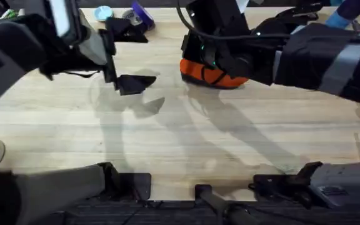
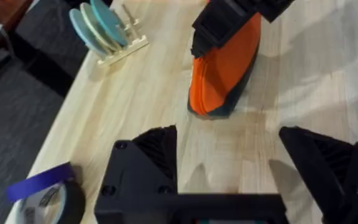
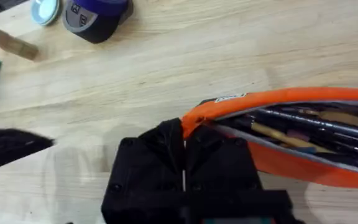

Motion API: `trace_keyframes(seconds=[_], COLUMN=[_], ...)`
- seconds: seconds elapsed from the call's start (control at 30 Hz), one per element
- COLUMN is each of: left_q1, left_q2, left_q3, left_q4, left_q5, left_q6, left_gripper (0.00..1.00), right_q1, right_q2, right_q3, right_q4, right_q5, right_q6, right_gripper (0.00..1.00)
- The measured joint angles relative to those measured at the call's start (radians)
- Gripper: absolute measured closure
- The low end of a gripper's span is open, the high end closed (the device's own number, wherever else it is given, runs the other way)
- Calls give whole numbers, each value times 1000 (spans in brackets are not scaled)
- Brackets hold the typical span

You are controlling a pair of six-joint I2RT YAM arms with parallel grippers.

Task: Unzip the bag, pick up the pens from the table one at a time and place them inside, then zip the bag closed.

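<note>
While the bag (image 3: 303, 140) lies unzipped near the table's (image 1: 186, 137) far edge, pens inside — right gripper (image 3: 184, 134) pinches its zipper end; left gripper (image 2: 229, 158) spread, empty; zipping remains.

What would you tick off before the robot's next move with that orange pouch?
1. Pens in the bag: ok, several pens lie in its open mouth.
2. Pens left on the table: ok, none lie on the bare wood in the overhead view.
3. Zipper closed: not ok, the mouth gapes open.
4. Right gripper on the zipper end: ok by the look of it; its fingers are shut at the bag's orange tip, though the pull itself is hidden.
5. Left gripper bracing the bag: not ok, it hangs open, apart from the bag.
6. Bag flat and steady: cannot tell.
</note>
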Motion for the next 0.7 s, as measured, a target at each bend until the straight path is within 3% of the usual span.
trace_keyframes(seconds=[0.17, 0.27, 0.5, 0.7], left_q1=[-43, -62, -104, -140], left_q2=[106, 161, 291, 347], left_q3=[0, 0, 0, 0], left_q4=[106, 206, 482, 583], left_q5=[26, 52, 91, 132], left_q6=[-3, -44, -342, -463], left_gripper=[8, 8, 8, 7], right_q1=[0, 0, 0, 0], right_q2=[0, 0, 0, 0], right_q3=[0, 0, 0, 0], right_q4=[0, 0, -1, -4], right_q5=[0, 0, 0, 0], right_q6=[0, 0, 0, 0], right_gripper=[972, 971, 971, 971])
